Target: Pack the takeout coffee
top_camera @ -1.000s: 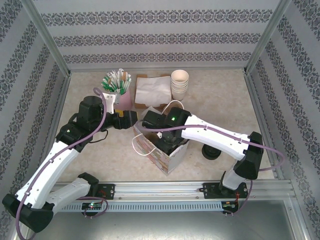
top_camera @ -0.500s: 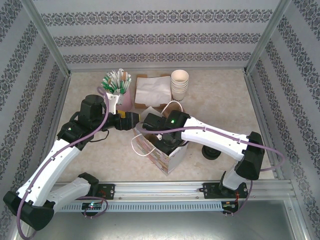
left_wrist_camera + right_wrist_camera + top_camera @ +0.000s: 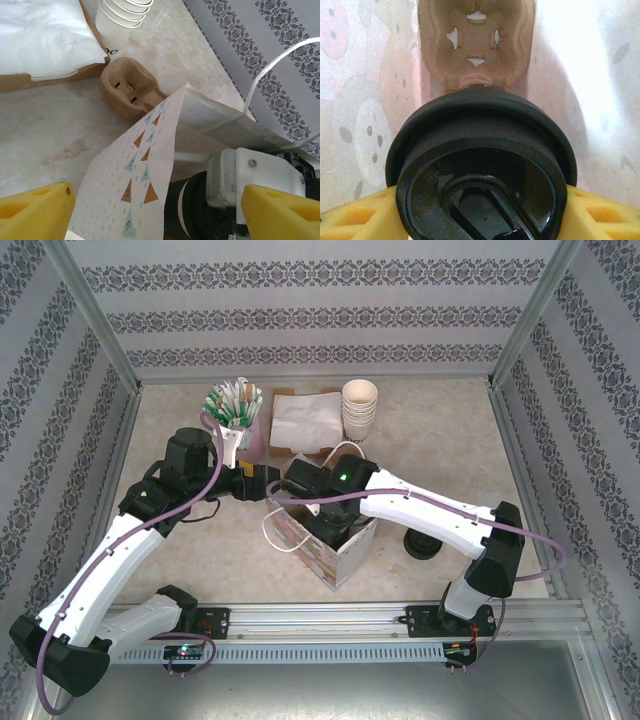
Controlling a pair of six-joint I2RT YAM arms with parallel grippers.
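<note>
Saw a pink cup [image 3: 250, 438] of packets left of centre in the upper half of the top view. Just below it, found the left gripper [image 3: 265, 483] at the left lip of the paper bag [image 3: 335, 555], with jaws spread wide. In its wrist view, noted yellow fingers [image 3: 35, 210] at the two lower corners and the patterned bag wall between them. Noted napkins [image 3: 305, 417] and a cup stack [image 3: 359, 405] at upper centre, behind the bag. Spotted a pulp carrier [image 3: 131, 92] just beside the stack, by the bag's far edge. Found the right gripper [image 3: 330, 525] down in the bag's mouth at centre frame. In its wrist view, saw it clamped on the coffee [image 3: 480, 170], with yellow pads against both sides of the black lid and bag walls all round. Could not tell whether the cup rested on the bag floor. Right of the bag, noted a small dark round thing [image 3: 422, 543] on the table [image 3: 230, 560].
</note>
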